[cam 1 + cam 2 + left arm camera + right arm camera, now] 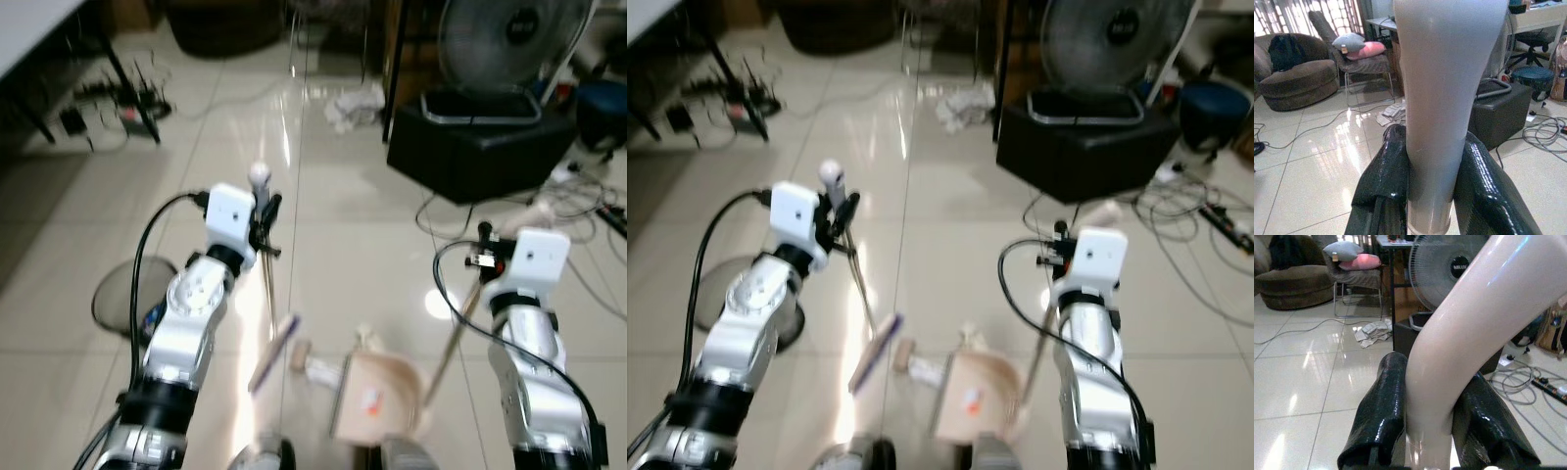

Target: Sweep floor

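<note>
Left arm raised, bent at elbow; left claw point(266, 217) clamped on broom handle point(1437, 98) near its top. Broom point(271, 354) slants, shaft running from claw down toward dustpan point(377, 392) on floor point(353, 225). Right arm raised; right claw point(483, 257) pinching dustpan handle point(1469, 328), shaft tilted, pan beside broom head.

Tiled floor point(950, 211) seen from above; left gripper point(838, 223) closed on the thin handle of a broom point(872, 350), whose purple-edged head rests on the tiles at near centre; right gripper point(1058, 257) clasping the long handle of a beige dustpan point(970, 397), which lies just right of the broom head; a small pale scrap point(921, 368) between them; far right, a standing fan point(1107, 39) behind a black box point(1083, 147); cables point(1185, 211) trailing on the right; crumpled paper point(960, 103) far centre.
</note>
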You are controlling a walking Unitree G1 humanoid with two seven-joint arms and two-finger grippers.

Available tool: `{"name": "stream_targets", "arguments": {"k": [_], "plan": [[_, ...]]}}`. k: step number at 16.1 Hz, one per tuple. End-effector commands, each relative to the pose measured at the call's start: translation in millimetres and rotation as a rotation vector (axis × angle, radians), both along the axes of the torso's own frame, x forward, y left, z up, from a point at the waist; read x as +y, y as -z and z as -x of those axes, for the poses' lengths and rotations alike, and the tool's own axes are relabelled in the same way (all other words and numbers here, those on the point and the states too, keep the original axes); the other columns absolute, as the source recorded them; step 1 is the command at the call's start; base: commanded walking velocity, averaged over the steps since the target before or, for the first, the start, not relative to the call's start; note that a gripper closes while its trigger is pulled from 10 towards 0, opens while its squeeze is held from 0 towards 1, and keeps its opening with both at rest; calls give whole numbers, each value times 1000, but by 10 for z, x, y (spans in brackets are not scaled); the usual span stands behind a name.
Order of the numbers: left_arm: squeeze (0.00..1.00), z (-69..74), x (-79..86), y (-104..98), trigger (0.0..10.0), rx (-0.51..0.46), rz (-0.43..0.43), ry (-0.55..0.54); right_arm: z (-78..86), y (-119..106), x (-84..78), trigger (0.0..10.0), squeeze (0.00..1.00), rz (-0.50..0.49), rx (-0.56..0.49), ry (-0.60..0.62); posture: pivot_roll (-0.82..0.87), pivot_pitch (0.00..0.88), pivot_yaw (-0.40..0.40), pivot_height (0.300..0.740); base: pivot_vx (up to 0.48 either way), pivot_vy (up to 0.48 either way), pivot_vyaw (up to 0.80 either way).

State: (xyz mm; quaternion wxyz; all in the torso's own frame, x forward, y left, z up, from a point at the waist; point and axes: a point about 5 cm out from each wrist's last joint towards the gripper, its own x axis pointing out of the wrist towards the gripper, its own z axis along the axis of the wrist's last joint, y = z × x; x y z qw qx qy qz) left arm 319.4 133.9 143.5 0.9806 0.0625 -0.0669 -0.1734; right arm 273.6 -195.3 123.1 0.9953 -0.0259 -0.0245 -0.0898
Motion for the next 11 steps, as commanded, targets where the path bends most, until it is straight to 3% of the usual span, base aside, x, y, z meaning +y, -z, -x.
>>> {"name": "stream_targets", "arguments": {"k": [1,11], "plan": [[0,-6,66,-57,10000,-27,-22,-15,-7,-50,38,10000,0,-18,-30,-8,-4,136,57,740,0,0,0],[0,15,41,-43,10000,-25,-22,-2,8,-46,-5,10000,0,-10,-33,11,-10,128,58,740,0,0,0]]}}
